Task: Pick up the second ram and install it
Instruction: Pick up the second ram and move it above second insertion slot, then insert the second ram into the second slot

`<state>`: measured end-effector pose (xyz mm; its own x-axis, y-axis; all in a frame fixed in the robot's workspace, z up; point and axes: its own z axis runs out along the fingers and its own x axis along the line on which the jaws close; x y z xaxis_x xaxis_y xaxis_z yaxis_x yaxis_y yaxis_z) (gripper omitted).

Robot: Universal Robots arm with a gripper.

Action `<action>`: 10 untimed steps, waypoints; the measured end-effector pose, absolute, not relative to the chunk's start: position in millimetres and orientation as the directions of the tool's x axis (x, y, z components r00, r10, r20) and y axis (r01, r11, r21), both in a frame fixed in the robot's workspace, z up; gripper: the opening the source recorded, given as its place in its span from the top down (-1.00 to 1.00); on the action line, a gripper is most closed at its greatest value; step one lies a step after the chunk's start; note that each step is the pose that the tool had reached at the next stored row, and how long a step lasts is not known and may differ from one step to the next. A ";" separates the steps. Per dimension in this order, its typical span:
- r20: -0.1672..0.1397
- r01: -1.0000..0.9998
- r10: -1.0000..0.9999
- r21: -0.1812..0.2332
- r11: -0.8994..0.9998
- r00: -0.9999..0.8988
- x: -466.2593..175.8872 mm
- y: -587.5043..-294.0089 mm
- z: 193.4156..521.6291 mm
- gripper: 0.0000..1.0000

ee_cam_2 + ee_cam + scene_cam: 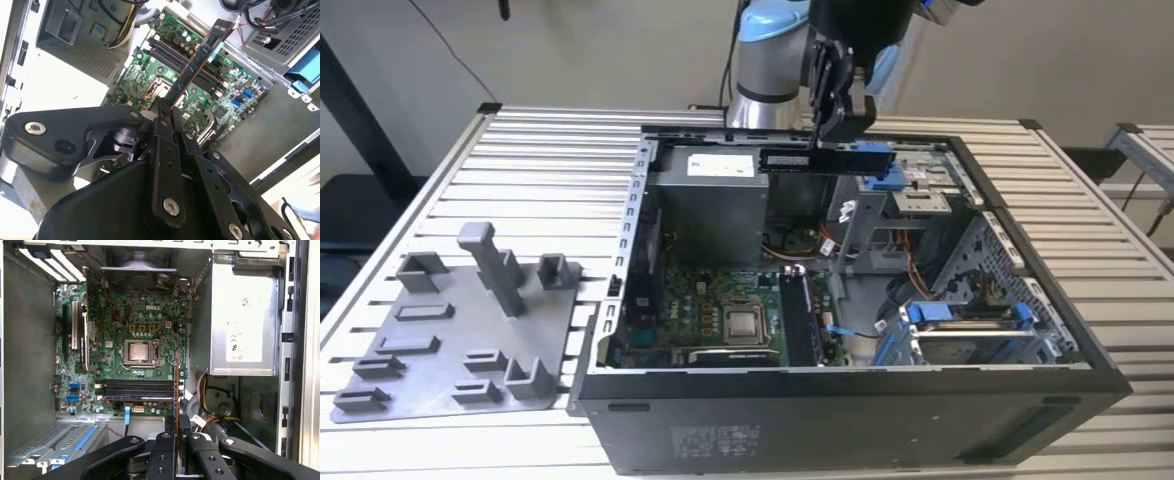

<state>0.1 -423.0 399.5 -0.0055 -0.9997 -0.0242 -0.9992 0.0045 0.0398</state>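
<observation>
Slatted table (520, 150); above the open computer case (854, 410) the gripper (843, 138) pinches the memory stick (787, 160), carrying step, not yet aligned with the slots (135, 386)

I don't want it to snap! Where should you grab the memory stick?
Probably pinch the memory stick by its flat faces at the upper long edge, coming from above, as the gripper does. It is thin and stands on edge, leaving its lower edge free.
</observation>
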 end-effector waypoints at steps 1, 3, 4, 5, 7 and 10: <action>-0.024 -0.999 -1.000 0.040 0.005 -0.006 0.1 -423.0 399.6 0.72; -0.024 -0.999 -1.000 0.040 0.005 -0.005 0.2 -423.0 399.6 0.72; -0.024 -0.999 -1.000 0.040 0.004 -0.005 0.2 -423.0 399.6 0.72; -0.024 -0.999 -1.000 0.040 0.004 -0.005 0.2 -423.0 399.6 0.72; -0.024 -0.999 -1.000 0.040 0.004 -0.005 0.2 -423.0 399.6 0.72; -0.024 -0.999 -1.000 0.040 0.005 -0.006 0.2 -423.0 399.6 0.72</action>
<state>0.2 -423.0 399.6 -0.0055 -0.9997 -0.0241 -0.9992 0.0045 0.0398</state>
